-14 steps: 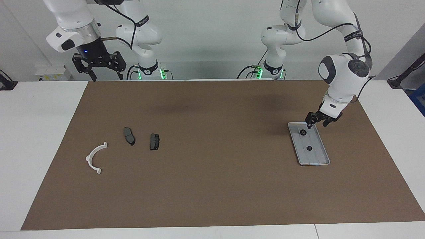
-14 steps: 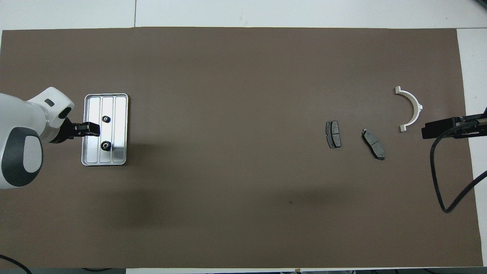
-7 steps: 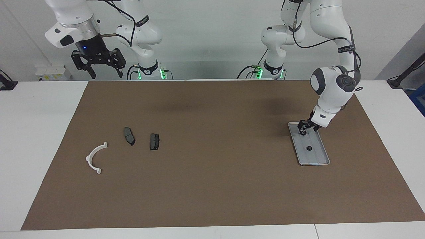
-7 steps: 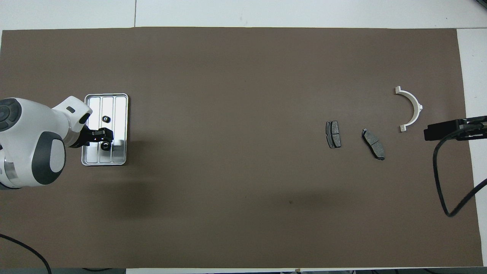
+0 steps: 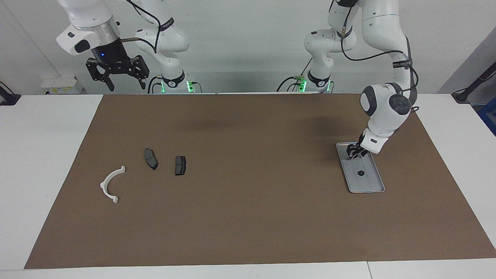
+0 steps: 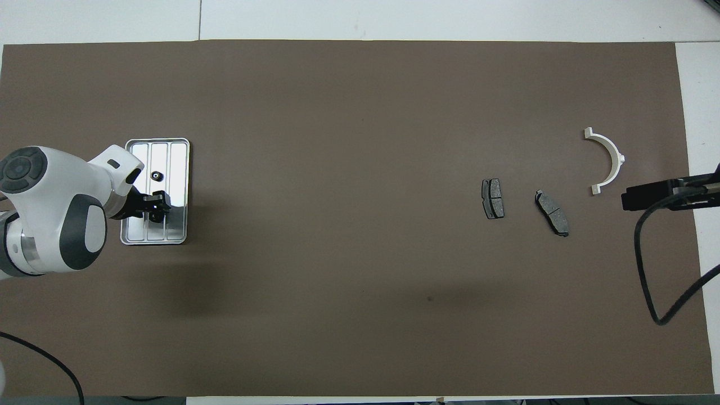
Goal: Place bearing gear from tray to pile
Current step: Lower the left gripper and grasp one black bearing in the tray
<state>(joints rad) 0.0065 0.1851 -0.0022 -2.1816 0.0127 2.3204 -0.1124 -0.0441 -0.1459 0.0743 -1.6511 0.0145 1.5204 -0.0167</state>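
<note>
Silver-grey tray (image 5: 368,186): our left gripper (image 5: 353,153) sits at its 6 o'clock gear, grip unclear, so we should lift straight; right gripper (image 5: 117,72) waits, released.

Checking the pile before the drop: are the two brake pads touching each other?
Apart. The overhead view shows bare mat between one brake pad and the other pad; the facing view shows the same gap.
</note>
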